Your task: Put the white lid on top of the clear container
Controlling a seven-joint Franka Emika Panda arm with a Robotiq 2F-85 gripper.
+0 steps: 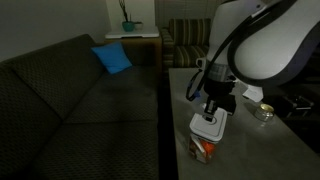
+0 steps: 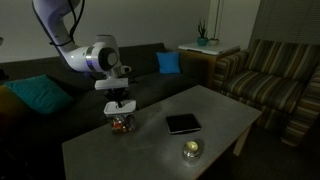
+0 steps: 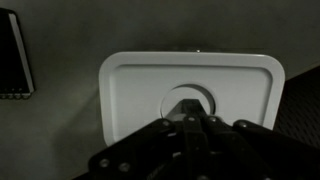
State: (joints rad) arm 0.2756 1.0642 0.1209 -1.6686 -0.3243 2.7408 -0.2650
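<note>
lid [image 3: 140, 85] straight under my gripper [image 3: 188, 118], long axis across wrist view | seems seated on container [image 1: 203, 148] at desk [image 2: 230, 115] edge nearest sofa [image 1: 60, 90] | gripper is shut

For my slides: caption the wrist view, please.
Robotiq gripper centred over the flat white rounded-corner plastic lid; a black flat square object lies at left.

The clear container [image 1: 204, 148] lay wholly hidden beneath the white lid [image 3: 140, 85] in the wrist view, and in the first exterior view its contents showed orange and white. The gripper [image 3: 190, 118] covered the lid's lower edge; whether its jaws pinched the lid could not be told. Left of the lid, the black flat object [image 3: 12, 55] was cut by the picture's edge.
</note>
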